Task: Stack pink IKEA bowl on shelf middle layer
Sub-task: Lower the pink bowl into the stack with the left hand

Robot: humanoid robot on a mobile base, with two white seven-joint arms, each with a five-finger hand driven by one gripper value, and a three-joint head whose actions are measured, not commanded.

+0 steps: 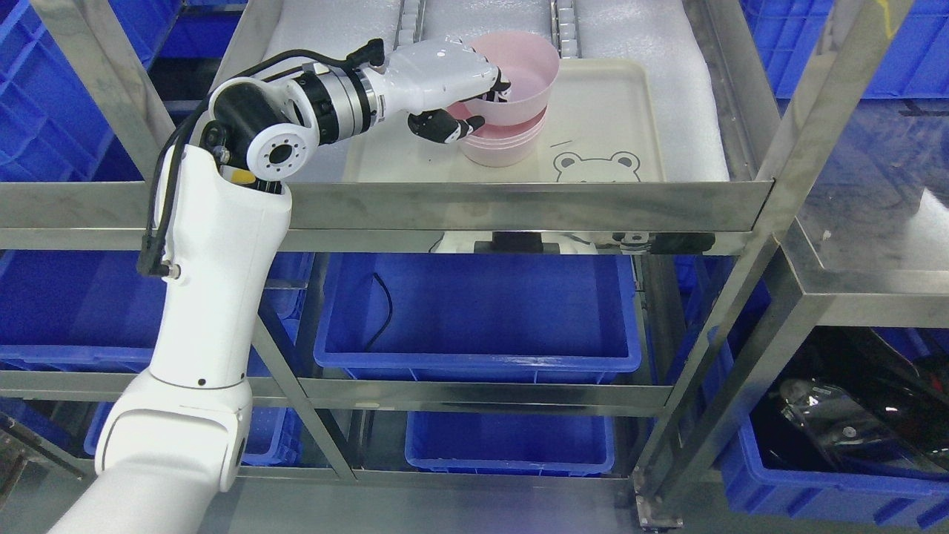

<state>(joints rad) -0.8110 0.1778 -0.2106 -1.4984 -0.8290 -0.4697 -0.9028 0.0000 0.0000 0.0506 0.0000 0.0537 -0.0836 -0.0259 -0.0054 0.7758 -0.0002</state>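
On the steel shelf (519,204), a cream tray (615,111) printed with a bear face carries a short stack of pink bowls (498,147), and the left hand (463,93) holds a further pink bowl (523,78) directly above that stack. The fingers are clamped on the bowl's near rim, some curling over the edge into the bowl and a dark thumb pressing its outer wall. The held bowl sits tilted, its base already lowered into the mouth of the stack but apparently not fully nested. The task therefore appears nearly complete: carrying and alignment are done, while seating the bowl level, releasing the rim and withdrawing the arm remain. The right hand is out of view. Blue crates (478,311) occupy the lower levels beneath the shelf.
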